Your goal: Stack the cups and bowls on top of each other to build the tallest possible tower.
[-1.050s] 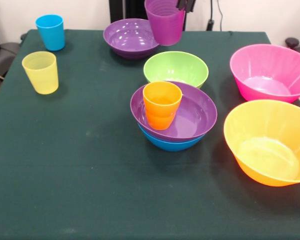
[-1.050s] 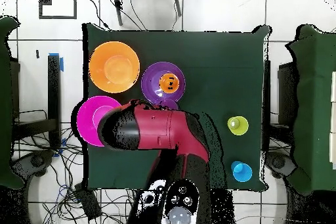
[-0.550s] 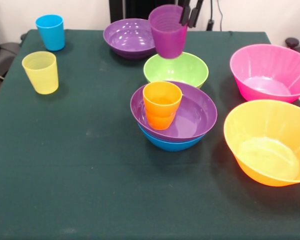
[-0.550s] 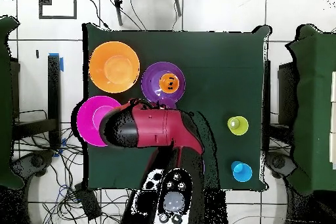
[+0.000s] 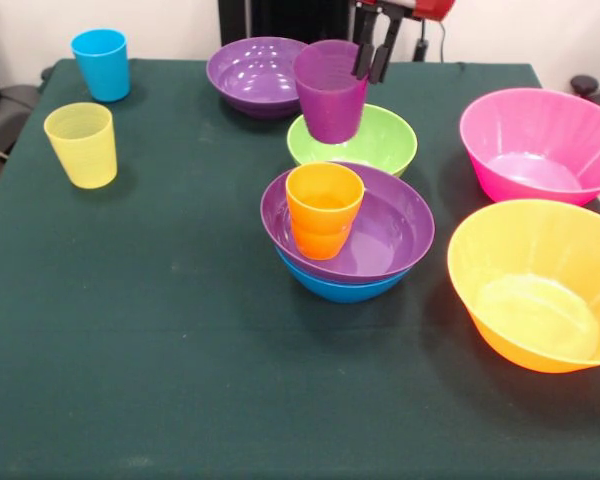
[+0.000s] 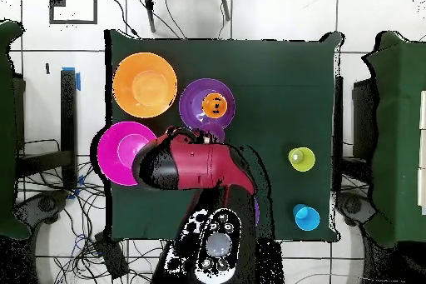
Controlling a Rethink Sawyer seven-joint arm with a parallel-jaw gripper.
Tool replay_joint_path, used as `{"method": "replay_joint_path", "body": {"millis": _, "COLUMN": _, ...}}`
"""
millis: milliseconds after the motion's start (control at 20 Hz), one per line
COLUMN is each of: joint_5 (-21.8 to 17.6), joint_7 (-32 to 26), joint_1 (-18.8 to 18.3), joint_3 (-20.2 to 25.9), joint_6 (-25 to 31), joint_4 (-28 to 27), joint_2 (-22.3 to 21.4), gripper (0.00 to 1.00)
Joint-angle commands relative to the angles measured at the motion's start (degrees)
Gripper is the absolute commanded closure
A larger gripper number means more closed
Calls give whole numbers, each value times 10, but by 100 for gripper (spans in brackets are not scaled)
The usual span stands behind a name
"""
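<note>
The gripper (image 5: 372, 55) is pinching the rim of the purple cup (image 5: 330, 90) and holding it in the air, upright, over the green bowl (image 5: 365, 140). Just in front, the tower (image 5: 348, 235) is sitting on the dark green tabletop (image 5: 160, 320) — a blue bowl (image 5: 342, 288) lowest, a purple bowl (image 5: 385, 235) nested in it, and an orange cup (image 5: 324, 208) standing inside.
</note>
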Motion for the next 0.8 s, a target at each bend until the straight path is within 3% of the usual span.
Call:
{"method": "replay_joint_path", "body": {"millis": 50, "joint_5": -9, "joint_7": 94, "joint_1": 29, "joint_3": 7, "joint_6": -28, "joint_4": 54, "joint_2": 23, "gripper": 100}}
{"method": "replay_joint_path", "body": {"millis": 600, "joint_5": -4, "joint_7": 85, "joint_1": 56, "joint_3": -23, "joint_6": -12, "joint_4": 70, "joint_2": 7, "gripper": 100}}
{"method": "replay_joint_path", "body": {"millis": 800, "joint_5": 7, "joint_7": 64, "joint_1": 43, "joint_3": -9, "joint_6": 13, "joint_4": 57, "joint_2": -7, "gripper": 100}}
